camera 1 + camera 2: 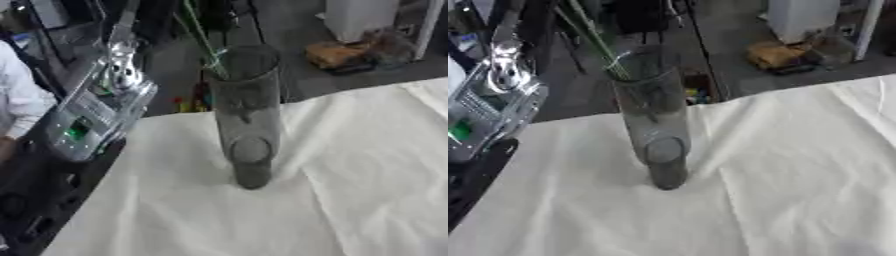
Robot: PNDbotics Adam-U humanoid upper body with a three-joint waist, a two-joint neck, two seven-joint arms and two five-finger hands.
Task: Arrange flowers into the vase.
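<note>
A tall clear glass vase [248, 115] stands upright on the white tablecloth [350, 180], near the table's far edge. Thin green flower stems [203, 40] lean out of its mouth toward the upper left and run past the top of the view; no blossoms show. My left arm [92, 117], silver with a green light, rises along the left side toward the top edge. Its hand lies outside the picture. The right arm and hand show in neither view.
The black part of my left arm runs diagonally at the lower left, covering the tablecloth there. A person's white sleeve [17, 100] is at the far left. On the floor beyond the table lie a brown bag [341, 52] and a white box [359, 17].
</note>
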